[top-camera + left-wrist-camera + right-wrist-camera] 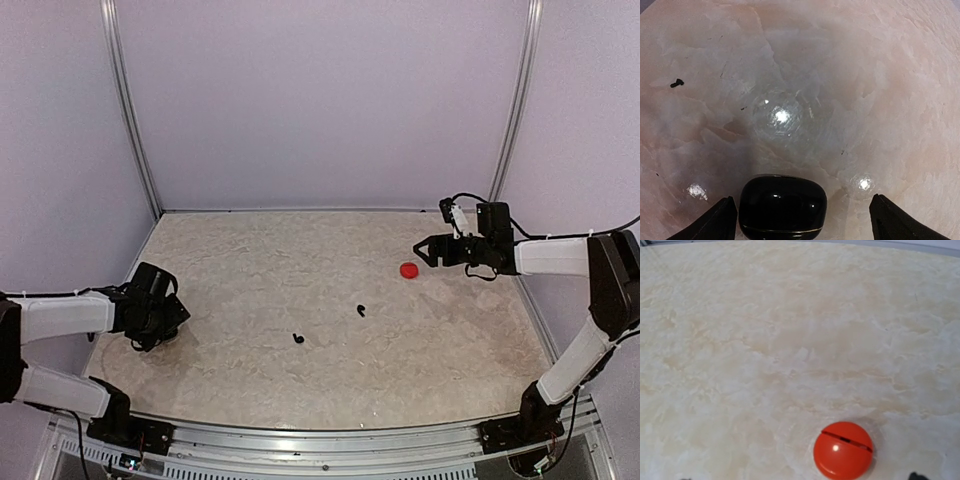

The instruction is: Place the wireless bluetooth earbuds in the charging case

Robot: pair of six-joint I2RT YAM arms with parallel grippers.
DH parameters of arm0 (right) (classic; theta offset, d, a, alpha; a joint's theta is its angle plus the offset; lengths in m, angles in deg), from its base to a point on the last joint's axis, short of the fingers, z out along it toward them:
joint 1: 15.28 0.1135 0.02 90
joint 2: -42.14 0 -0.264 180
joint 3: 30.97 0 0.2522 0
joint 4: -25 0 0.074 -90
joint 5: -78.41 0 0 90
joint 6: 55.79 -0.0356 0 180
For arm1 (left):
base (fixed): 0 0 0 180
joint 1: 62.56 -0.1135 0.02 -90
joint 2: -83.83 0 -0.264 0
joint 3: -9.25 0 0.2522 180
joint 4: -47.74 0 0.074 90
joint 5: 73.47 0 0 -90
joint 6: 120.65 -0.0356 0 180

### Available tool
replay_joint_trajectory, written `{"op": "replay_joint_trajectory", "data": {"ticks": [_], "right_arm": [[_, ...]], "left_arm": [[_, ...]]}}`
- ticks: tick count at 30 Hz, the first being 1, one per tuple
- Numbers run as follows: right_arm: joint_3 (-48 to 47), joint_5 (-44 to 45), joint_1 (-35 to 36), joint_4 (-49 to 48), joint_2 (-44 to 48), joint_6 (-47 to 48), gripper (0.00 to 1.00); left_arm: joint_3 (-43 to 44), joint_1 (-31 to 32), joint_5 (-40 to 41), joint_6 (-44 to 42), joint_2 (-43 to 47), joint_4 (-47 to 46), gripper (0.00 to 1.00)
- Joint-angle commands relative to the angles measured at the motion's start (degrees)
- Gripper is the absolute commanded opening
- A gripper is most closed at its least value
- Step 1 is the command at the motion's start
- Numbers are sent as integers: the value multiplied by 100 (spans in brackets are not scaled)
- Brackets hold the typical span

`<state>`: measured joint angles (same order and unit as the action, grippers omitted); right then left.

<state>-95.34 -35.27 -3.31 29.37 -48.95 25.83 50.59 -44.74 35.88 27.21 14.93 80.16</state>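
Within left end effector (802,199), black case (782,207) cropped

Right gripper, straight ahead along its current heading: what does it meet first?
Most likely the red case, lying just ahead of the right gripper and between its fingertips in the wrist view. Gripper is above the table but how high is unclear, so it might pass over.

White-shelled left arm (62,316) with black joints, matching right arm (560,256), thin black cables (465,195), dark pointed fingertips (720,225), black bases (520,432)
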Motion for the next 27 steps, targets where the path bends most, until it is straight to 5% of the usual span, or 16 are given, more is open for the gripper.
{"op": "replay_joint_trajectory", "data": {"ticks": [1,19,27], "right_arm": [[96,-118,54,-152,202,45,94],[139,-172,51,-232,249,15,97],[165,-281,51,-230,337,-8,97]], "left_arm": [[-267,-121,-399,-430,-211,-739,90],[-168,-57,-892,-1336,-1093,-1388,48],[1039,1449,-1217,-2485,-2242,-849,47]]}}
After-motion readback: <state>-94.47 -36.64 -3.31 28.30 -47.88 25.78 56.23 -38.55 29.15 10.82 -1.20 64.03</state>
